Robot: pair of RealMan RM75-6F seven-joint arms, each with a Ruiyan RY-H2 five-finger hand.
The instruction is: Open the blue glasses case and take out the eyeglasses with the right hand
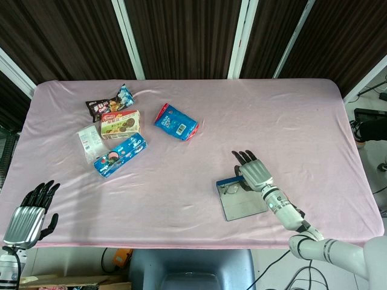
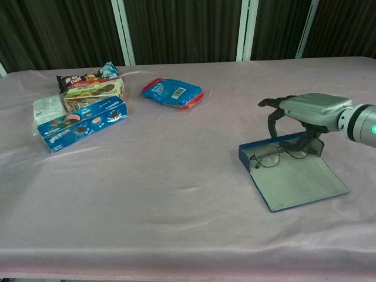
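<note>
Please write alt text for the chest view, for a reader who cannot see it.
The right hand hovers over eyeglasses lying in an open blue glasses case on a pink tablecloth. Snack packets lie at the far left.
</note>
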